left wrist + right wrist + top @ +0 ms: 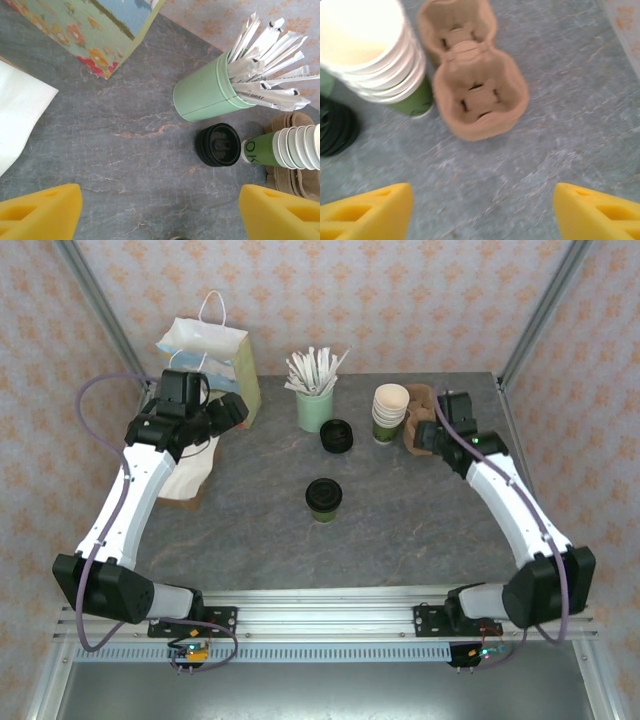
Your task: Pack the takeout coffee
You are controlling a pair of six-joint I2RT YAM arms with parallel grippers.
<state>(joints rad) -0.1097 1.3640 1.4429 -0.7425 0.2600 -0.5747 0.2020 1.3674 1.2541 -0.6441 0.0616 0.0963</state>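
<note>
The lidded coffee point(323, 497) stands untouched mid-surface point(400, 520) while the right end effector point(482, 215), fingers apart, hovers over the blurred cup carrier point(475, 95) and the left end effector point(232, 412), likewise apart, hangs beside the gift bag point(215, 355), so the next move is probably gripping the carrier's rim.

The desk point(400, 510) is showing a matt, grey, veined stone look. The cup carrier point(475, 95) is looking like rough brown moulded pulp. The takeout coffee point(324, 498) is wearing a black plastic lid, and the mug point(205, 97) is showing a smooth pale green finish.
</note>
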